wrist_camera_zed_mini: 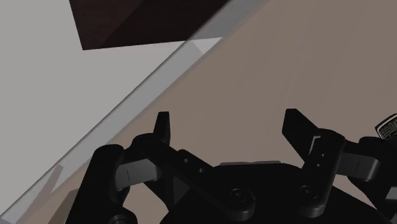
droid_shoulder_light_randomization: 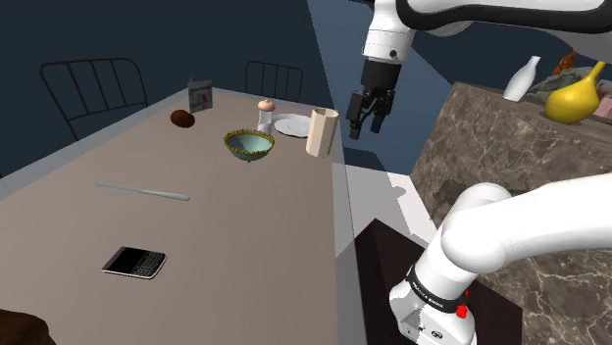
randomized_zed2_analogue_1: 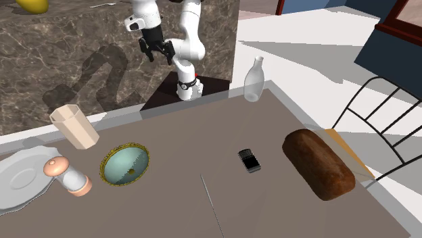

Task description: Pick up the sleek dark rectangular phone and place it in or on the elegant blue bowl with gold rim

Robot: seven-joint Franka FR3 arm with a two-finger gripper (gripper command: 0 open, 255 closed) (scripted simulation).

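Brownish-grey and flat, the counter [droid_shoulder_light_randomization: 255,225] runs long, with wire chairs [droid_shoulder_light_randomization: 93,83] behind it and a marbled block [droid_shoulder_light_randomization: 510,157] beside the robot's stand. The phone [droid_shoulder_light_randomization: 134,262], dark with a keypad, lies flat near the counter's end at the shoulder view's lower left. In the second exterior view it sits between a thin knife [randomized_zed2_analogue_1: 209,199] and a brown bread loaf [randomized_zed2_analogue_1: 318,162]. The bowl [droid_shoulder_light_randomization: 249,145], pale blue inside with a gold rim, stands upright well apart from the phone, on the far side of the knife. A shaker [droid_shoulder_light_randomization: 265,113], a plate [droid_shoulder_light_randomization: 292,124] and a beige cup [droid_shoulder_light_randomization: 322,132] stand near it. The gripper [droid_shoulder_light_randomization: 368,125] hangs in the air just off the counter's edge, near the cup and well apart from the phone. Its fingers [wrist_camera_zed_mini: 163,127] are spread wide, with nothing between them.
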